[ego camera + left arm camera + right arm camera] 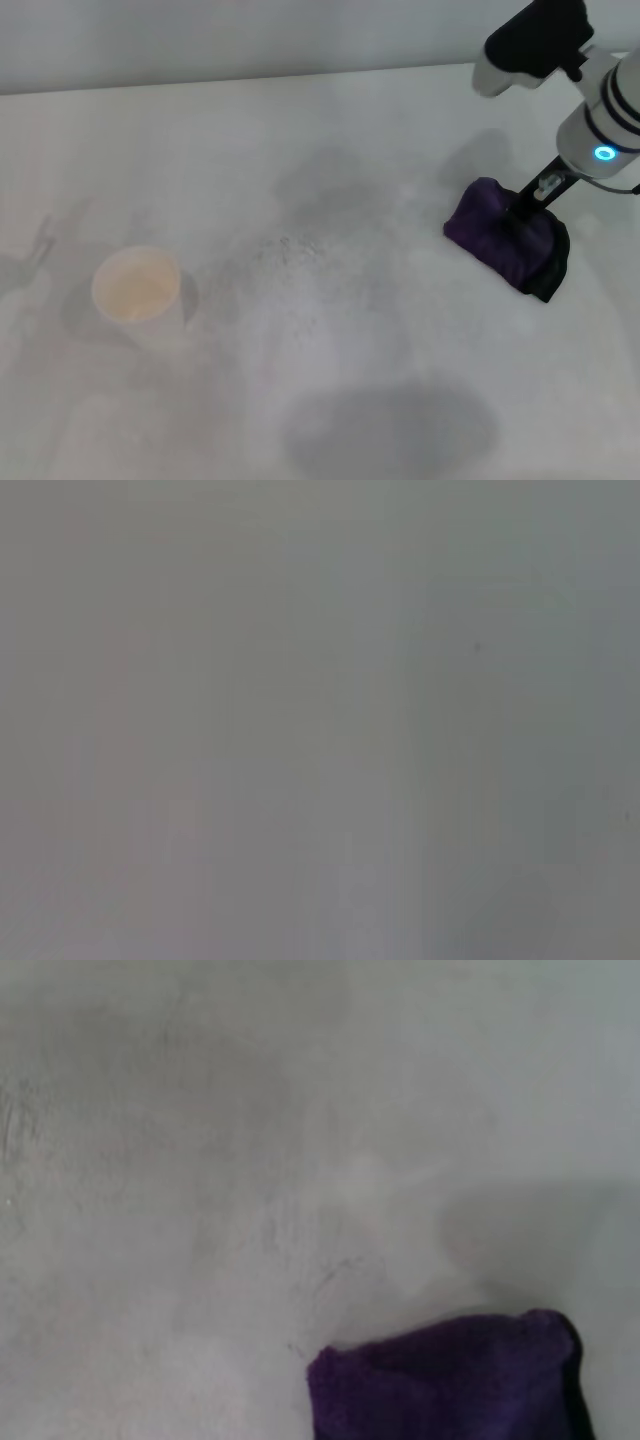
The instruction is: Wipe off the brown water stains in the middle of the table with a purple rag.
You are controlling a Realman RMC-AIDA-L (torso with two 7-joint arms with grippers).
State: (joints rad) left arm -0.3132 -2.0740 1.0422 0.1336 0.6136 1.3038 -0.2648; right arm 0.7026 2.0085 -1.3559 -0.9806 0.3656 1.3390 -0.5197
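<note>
The purple rag (505,240) lies bunched on the white table (300,120) at the right, its black edge toward the front. My right gripper (522,208) reaches down from the right and its black fingers are sunk into the top of the rag, holding it on the tabletop. The rag also shows in the right wrist view (450,1380). No clear tan patch shows; only a faint speckled damp smear (295,250) lies in the middle of the table, left of the rag. My left gripper is out of view; its wrist view shows only bare grey surface.
A white paper cup (135,285) with pale tan liquid stands at the left. A grey shadow blotch (390,425) lies at the front middle. The table's far edge (250,78) runs along the back.
</note>
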